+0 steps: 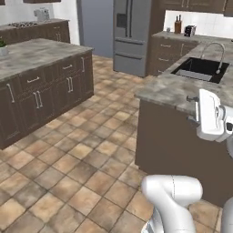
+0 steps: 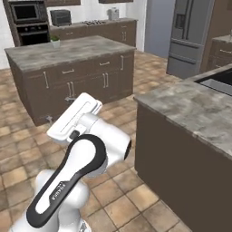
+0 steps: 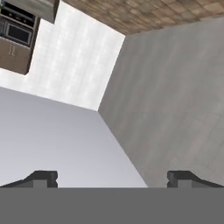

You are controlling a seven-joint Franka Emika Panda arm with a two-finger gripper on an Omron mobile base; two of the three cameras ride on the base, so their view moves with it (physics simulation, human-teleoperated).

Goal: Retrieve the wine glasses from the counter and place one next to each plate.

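Note:
My gripper (image 1: 191,109) hangs in mid-air in front of the sink island's near corner, pointing left across the tiled floor. From the right base view the gripper (image 2: 58,109) sticks out from the white hand towards the other island. In the hand view the gripper (image 3: 111,179) is open, its two dark fingertips (image 3: 41,178) far apart with nothing between them, facing a grey wall and a white wall. A stone-topped counter (image 1: 175,36) backed by white tiles runs along the back right. The wine glasses and the plates are out of view.
A stone island with a black sink (image 1: 200,68) and tap stands right beside the arm. A second island (image 1: 41,54) with dark drawers and a small plant (image 2: 55,41) stands to the left. Open tiled floor (image 1: 91,150) lies between them. A steel fridge (image 1: 132,34) stands at the back.

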